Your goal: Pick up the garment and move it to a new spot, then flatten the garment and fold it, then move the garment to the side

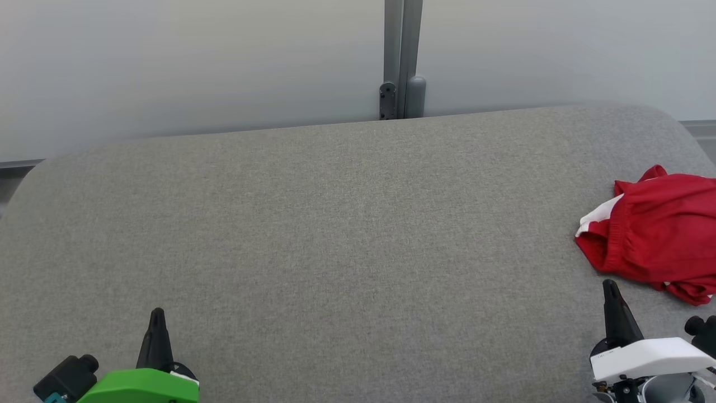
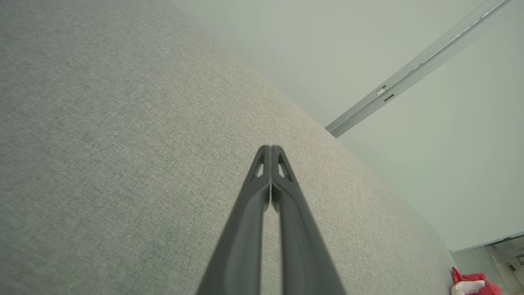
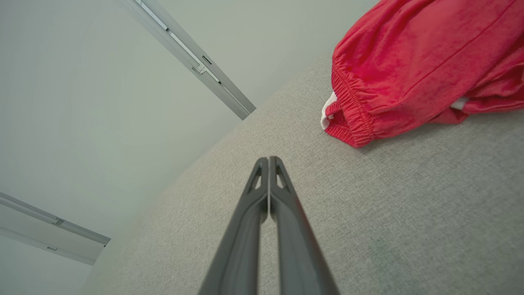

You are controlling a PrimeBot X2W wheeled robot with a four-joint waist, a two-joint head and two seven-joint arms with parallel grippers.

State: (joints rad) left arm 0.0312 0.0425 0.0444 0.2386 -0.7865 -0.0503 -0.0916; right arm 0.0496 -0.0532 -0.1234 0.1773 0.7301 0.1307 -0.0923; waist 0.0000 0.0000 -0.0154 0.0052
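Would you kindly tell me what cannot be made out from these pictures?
Red garment: the head view's right edge cuts it off; bunched, so its kind and full shape are unclear.
In the left wrist view it is tiny, cut by the bottom right corner.
In the right wrist view the top and right edges crop it.
Grey padded surface: its front edge lies below the head view's frame.

The garment (image 1: pixel 654 235) is red with a white trim. The worktop (image 1: pixel 335 235) is grey with a fine woven texture. The wall (image 1: pixel 168 56) is pale grey.
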